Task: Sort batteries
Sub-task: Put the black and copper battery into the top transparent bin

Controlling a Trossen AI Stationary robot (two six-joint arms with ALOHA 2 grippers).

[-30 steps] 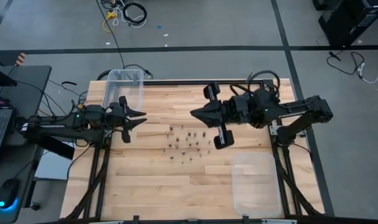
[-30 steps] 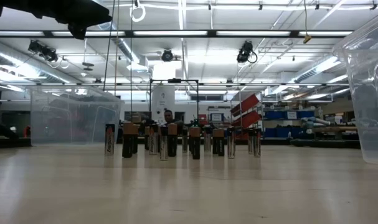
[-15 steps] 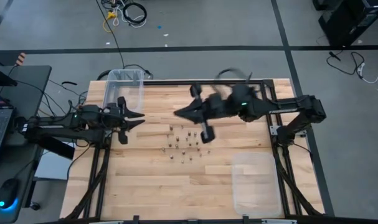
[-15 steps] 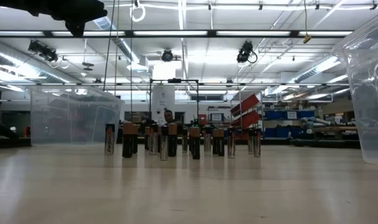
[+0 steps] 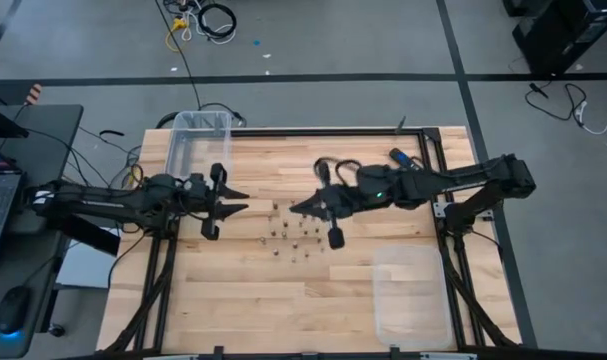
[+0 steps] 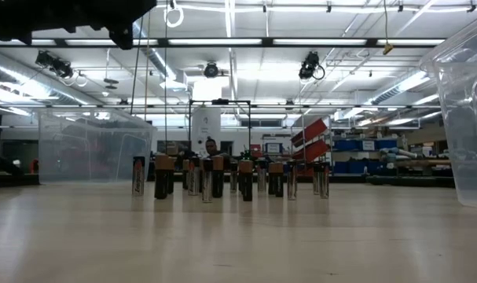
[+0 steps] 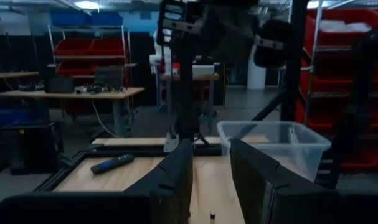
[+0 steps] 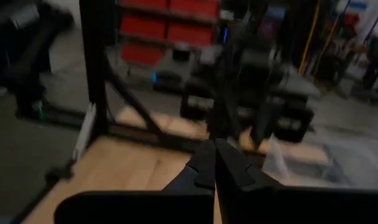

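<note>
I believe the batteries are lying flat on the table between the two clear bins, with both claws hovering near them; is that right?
Not quite: the batteries stand upright, as the low view shows. The rest holds: they sit between the two clear bins, with the left claw and the right claw hovering near them.

Batteries [image 5: 295, 233]: too small from above for me to tell silvery from dark. Right bin [image 6: 466, 118]: cut off by the low view's edge. My right pincer [image 8: 215, 163]: surroundings blurred in its wrist view. One battery [image 7: 212, 216]: barely visible between my left pincer's fingers [image 7: 176, 180].
</note>
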